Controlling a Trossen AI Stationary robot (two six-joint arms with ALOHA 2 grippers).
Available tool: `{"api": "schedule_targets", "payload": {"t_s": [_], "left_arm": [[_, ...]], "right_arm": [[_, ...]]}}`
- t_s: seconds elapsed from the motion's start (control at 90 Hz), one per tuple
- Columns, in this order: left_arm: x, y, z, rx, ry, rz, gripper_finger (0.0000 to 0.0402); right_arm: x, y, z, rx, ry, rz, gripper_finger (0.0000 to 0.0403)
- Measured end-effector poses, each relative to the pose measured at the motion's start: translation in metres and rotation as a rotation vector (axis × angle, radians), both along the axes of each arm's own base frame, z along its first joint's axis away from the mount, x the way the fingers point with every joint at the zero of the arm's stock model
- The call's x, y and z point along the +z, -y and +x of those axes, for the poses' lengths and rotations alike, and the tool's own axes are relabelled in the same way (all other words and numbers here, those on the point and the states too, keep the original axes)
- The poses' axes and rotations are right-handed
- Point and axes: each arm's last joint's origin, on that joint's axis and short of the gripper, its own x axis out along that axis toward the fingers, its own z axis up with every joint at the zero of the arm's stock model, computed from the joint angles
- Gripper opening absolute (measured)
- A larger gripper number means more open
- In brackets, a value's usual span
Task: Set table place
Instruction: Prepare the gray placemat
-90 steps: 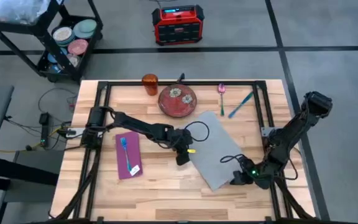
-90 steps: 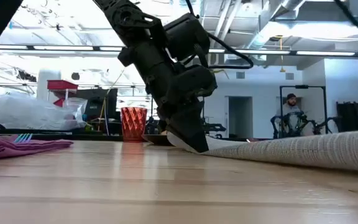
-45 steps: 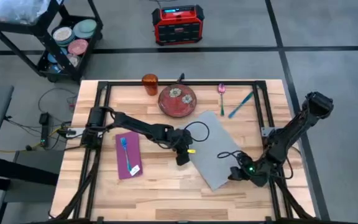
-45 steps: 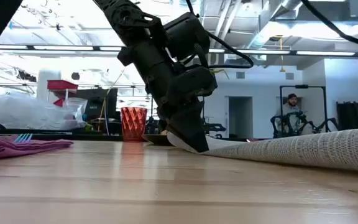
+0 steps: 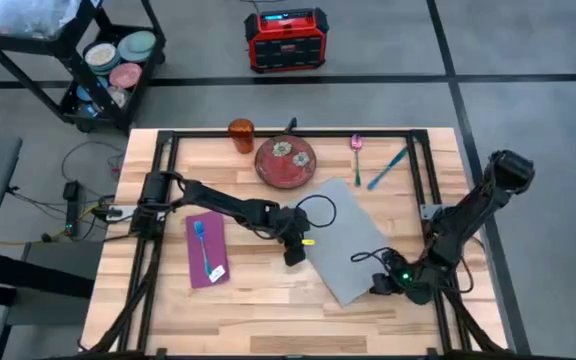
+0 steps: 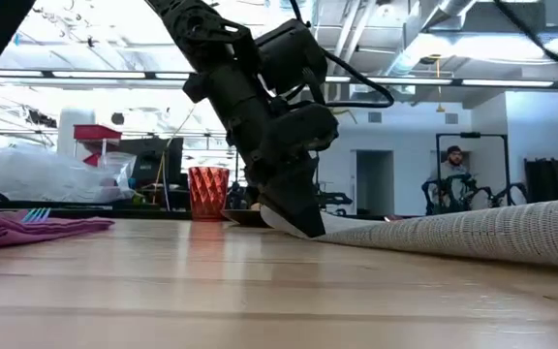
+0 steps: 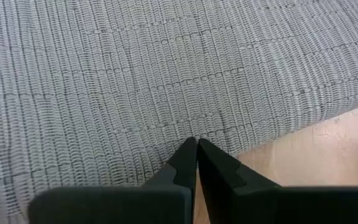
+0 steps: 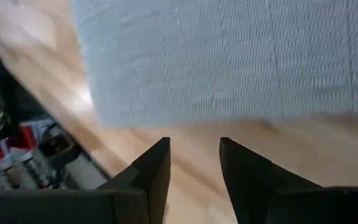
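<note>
Left hand (image 5: 294, 254) pinches the grey mat (image 5: 348, 238), skewed on the desk (image 5: 268, 300). Right hand (image 5: 380, 285), fingers apart, probably should grip the near corner; then square it together.

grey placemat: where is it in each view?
High: placemat, lying at an angle right of centre on the table.
Low: pale woven edge at right.
Left wrist: fills most of the picture.
Right wrist: across the top.
Shared landmark: left gripper at its edge, fingers shut on it.

Lab or workshop: exposed ceiling ducts (image 6: 434, 29), wheeled cart (image 5: 88, 60), concrete floor (image 5: 528, 50).
</note>
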Motion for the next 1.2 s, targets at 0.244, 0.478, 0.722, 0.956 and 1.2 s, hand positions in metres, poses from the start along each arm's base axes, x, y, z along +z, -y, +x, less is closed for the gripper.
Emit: {"api": "schedule_targets", "payload": {"t_s": [0.244, 0.478, 0.722, 0.956, 1.2], "left_arm": [[0.000, 0.003, 0.000, 0.015, -0.002, -0.004, 0.0000], [0.000, 0.003, 0.000, 0.017, -0.001, -0.002, 0.0000], [0.000, 0.003, 0.000, 0.018, 0.002, -0.002, 0.0000], [0.000, 0.004, 0.000, 0.018, 0.002, -0.002, 0.0000], [0.000, 0.004, 0.000, 0.020, 0.004, 0.000, 0.0000]], "right_arm": [[-0.019, -0.016, 0.014, 0.000, 0.049, 0.070, 0.0127], [-0.023, -0.023, 0.027, -0.028, 0.094, 0.102, 0.0127], [-0.016, -0.027, 0.024, -0.053, 0.147, 0.065, 0.0127], [-0.006, -0.029, 0.014, -0.008, 0.153, 0.068, 0.0127], [-0.005, -0.022, 0.019, -0.044, 0.143, 0.048, 0.0127]]}}
